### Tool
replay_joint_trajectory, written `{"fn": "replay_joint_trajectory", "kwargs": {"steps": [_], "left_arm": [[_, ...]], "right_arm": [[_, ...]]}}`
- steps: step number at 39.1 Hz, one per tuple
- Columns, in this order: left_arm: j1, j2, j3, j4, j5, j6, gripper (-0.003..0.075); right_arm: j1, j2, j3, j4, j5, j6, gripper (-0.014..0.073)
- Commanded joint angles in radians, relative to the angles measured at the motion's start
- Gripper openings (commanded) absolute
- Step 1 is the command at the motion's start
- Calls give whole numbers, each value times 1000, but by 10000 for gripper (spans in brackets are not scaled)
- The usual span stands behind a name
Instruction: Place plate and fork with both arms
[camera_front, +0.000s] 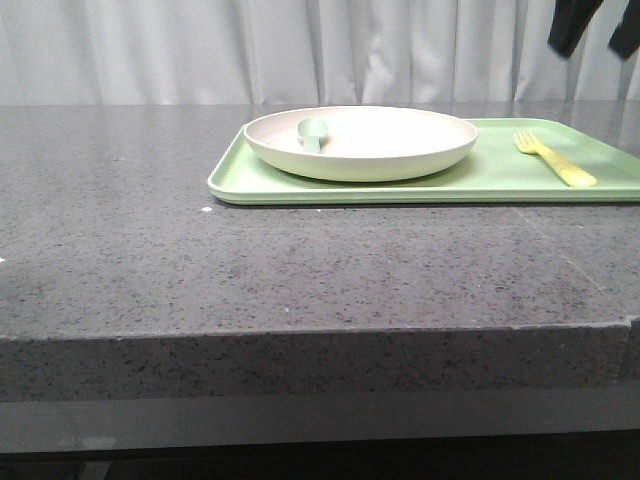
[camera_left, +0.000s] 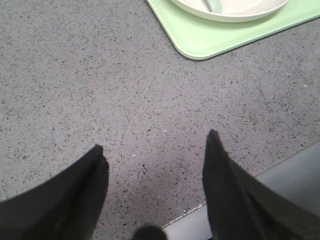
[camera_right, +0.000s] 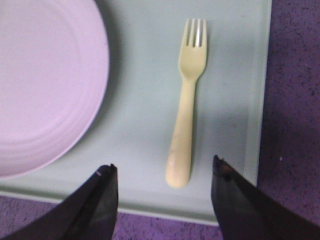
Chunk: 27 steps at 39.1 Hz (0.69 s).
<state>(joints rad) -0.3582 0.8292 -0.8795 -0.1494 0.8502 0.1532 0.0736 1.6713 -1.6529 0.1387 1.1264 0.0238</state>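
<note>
Finding no legible text, labels, brands, numbers or signs on any surface in the three views.

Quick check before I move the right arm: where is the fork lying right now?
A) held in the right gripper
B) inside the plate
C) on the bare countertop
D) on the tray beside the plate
D: the fork lies flat on the tray, apart from the plate; the right gripper hangs open above its handle end, touching nothing.
</note>
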Motion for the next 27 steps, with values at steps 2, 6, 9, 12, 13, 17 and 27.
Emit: {"fn": "replay_joint_trajectory", "kwargs": {"steps": [2, 6, 9, 12, 13, 17, 27], "left_arm": [[1, -3, -26, -9, -56, 2, 412], [1, -3, -26, -9, -56, 2, 412], [1, -3, -26, -9, -56, 2, 412], [1, -3, -26, -9, -56, 2, 412], [1, -3, -26, -9, -56, 2, 412], [1, -3, -26, -9, -56, 2, 412], [1, -3, -26, -9, -56, 2, 412]], "right_arm": [[29, -218, 102, -26, -50, -31, 446], [42, -335, 211, -47, -63, -31, 446], [42, -423, 283, -48, -62, -31, 446], [42, -517, 350, -64, -66, -31, 446], [42, -542, 370, -67, -67, -31, 446], [42, -649, 454, -85, -72, -31, 446], [42, -906, 630, -88, -132, -31, 446]]}}
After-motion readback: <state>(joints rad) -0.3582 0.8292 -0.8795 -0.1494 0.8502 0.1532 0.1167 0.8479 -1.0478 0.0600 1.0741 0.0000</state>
